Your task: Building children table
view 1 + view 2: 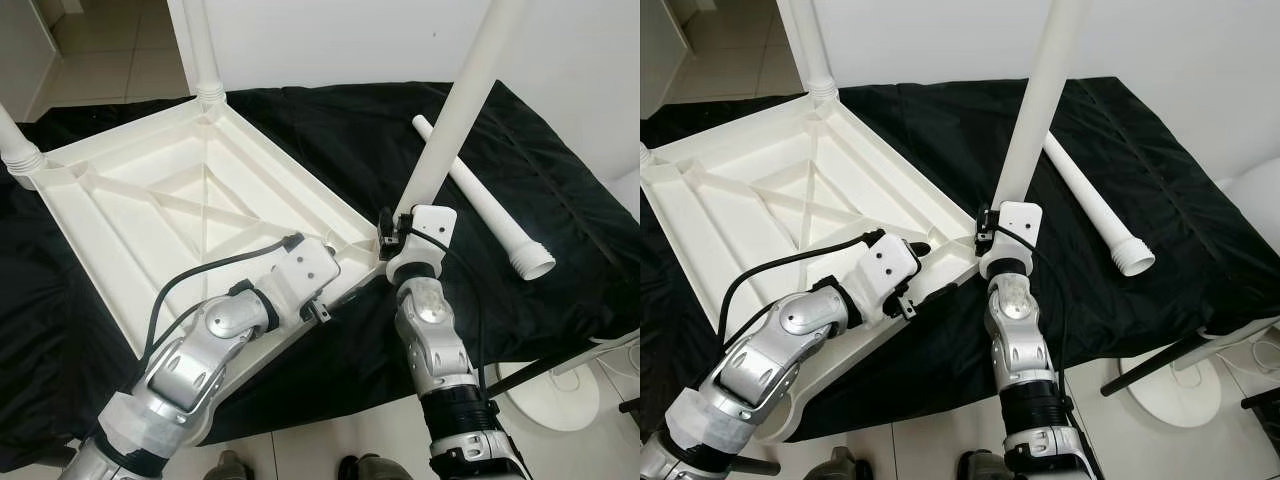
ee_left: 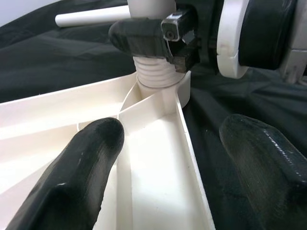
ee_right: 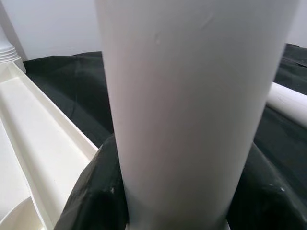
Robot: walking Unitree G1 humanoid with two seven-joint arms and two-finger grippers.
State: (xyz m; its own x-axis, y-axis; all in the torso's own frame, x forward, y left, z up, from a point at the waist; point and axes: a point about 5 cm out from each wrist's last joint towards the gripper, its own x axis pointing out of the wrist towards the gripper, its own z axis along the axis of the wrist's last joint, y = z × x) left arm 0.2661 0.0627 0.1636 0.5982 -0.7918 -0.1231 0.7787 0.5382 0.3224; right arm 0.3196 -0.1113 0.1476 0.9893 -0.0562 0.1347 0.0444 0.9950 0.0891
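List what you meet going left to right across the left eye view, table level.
Upturned tabletop → left pincer at its near corner → right pincer shut on the upright leg → loose leg on the black cloth.

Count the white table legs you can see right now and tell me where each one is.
4. far-left corner leg and far corner leg stand in the tabletop; near corner leg is held by the right gripper; loose leg lies on the black cloth.

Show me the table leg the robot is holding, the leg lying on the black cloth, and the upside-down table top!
held table leg (image 1: 450, 130), left eye view, middle of its white shaft.
loose table leg (image 1: 490, 205), left eye view, middle of its tube.
upside-down table top (image 1: 150, 215), left eye view, ribbed underside.
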